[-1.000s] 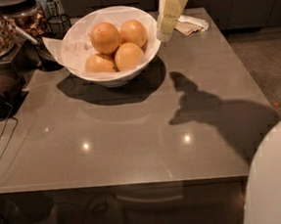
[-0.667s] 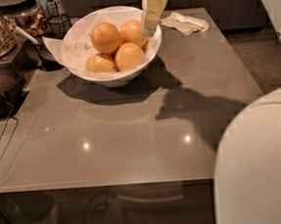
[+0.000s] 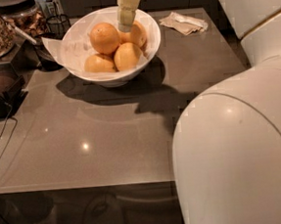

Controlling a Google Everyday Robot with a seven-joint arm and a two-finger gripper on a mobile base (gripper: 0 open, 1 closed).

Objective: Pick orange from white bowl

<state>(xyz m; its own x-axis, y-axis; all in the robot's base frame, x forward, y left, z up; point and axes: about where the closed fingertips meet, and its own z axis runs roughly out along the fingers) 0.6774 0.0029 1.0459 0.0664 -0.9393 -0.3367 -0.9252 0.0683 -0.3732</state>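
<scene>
Just right of tool (image 3: 124, 26), but well below it: orange (image 3: 138, 34), high in bowl (image 3: 155, 38). Tool pointing down over bowl's rear; impossible to tell how open, or whether holding anything.

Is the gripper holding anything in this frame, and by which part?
Cannot be told. The gripper is over the white bowl, its tip well above the rear right orange; no hold is visible, and all four oranges lie in the bowl.

One high view looks steeply down across the glossy grey desk (image 3: 108, 136). The cream gripper (image 3: 125, 25) is at the far edge, above the wide white bowl (image 3: 148, 54).
</scene>
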